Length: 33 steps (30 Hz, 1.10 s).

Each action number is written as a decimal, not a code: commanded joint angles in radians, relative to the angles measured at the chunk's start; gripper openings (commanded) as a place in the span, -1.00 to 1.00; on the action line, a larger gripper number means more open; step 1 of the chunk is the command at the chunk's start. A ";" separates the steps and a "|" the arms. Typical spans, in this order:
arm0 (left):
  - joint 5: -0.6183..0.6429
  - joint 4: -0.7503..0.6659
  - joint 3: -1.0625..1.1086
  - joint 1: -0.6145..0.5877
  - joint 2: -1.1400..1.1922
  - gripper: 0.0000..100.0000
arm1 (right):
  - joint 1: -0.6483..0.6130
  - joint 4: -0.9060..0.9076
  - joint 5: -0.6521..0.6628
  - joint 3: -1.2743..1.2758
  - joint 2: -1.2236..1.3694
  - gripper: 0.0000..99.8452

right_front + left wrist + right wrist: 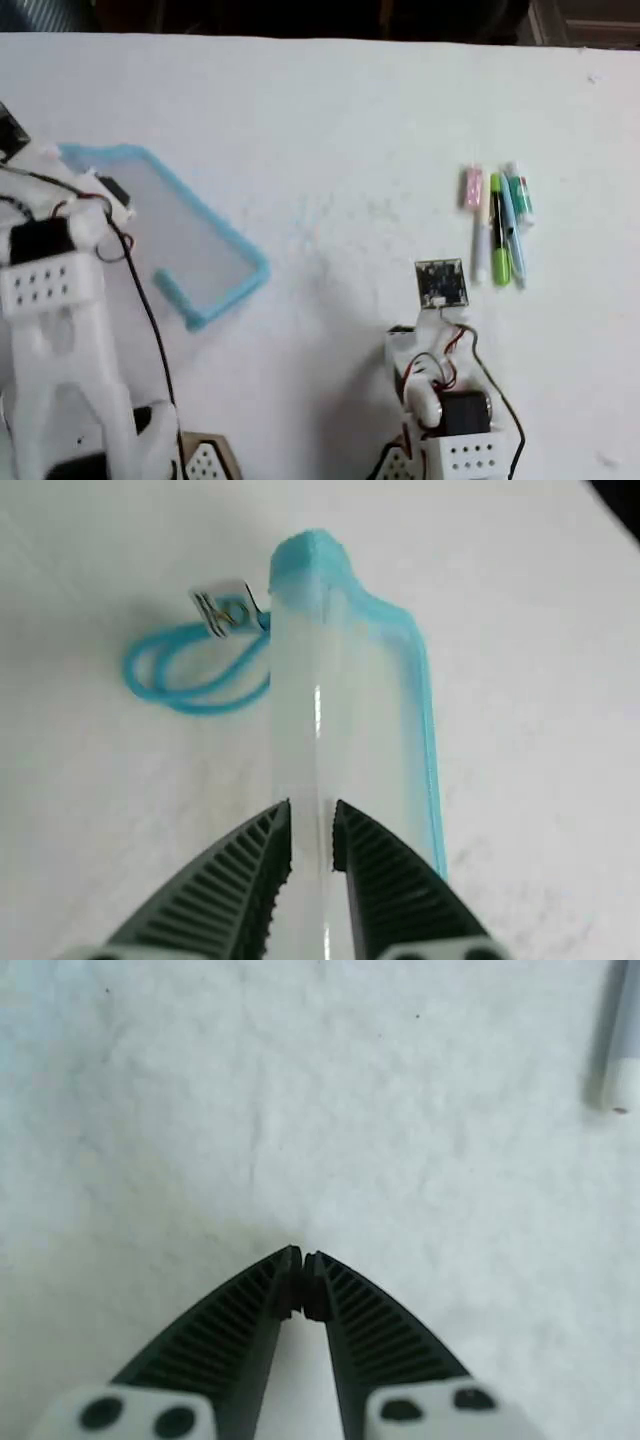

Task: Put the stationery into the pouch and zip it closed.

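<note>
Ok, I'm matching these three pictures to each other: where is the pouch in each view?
High view: the pouch lies left on the white table, one end under the left arm.
Left wrist view: it stretches away from the left end effector, shut on its clear edge.
Right wrist view: the shut right end effector over the table, a pen beside.
Shared landmark: the white table.

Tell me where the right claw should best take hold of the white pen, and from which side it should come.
Probably the barrel half nearer the arm, from above, with the right claw opened across the white pen. It lies flat, pointing away from the arm. One long side faces bare table; the other lies close to the green marker, leaving that finger little room.
</note>
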 commanded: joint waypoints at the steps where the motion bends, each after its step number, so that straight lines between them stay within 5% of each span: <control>1: -0.044 0.037 -0.008 -0.007 -0.147 -0.90 | 0.002 0.004 0.009 0.000 -0.005 -0.96; 4: -0.063 0.104 -0.008 -0.005 -0.217 -0.90 | 0.001 0.004 0.006 0.000 -0.005 -0.96; 15: -0.453 0.282 -0.017 0.061 -0.352 -0.90 | 0.001 0.004 0.003 0.000 -0.005 -0.96; 22: -0.460 0.275 0.015 -0.236 -0.272 -0.87 | -0.025 0.004 0.003 0.000 -0.005 -0.96; 25: -0.488 0.292 0.015 -0.306 -0.174 -0.74 | -0.087 0.004 0.003 0.000 -0.005 -0.96; 33: -0.330 0.235 0.005 -0.432 0.174 -0.43 | -0.277 0.004 0.002 0.000 -0.005 -0.96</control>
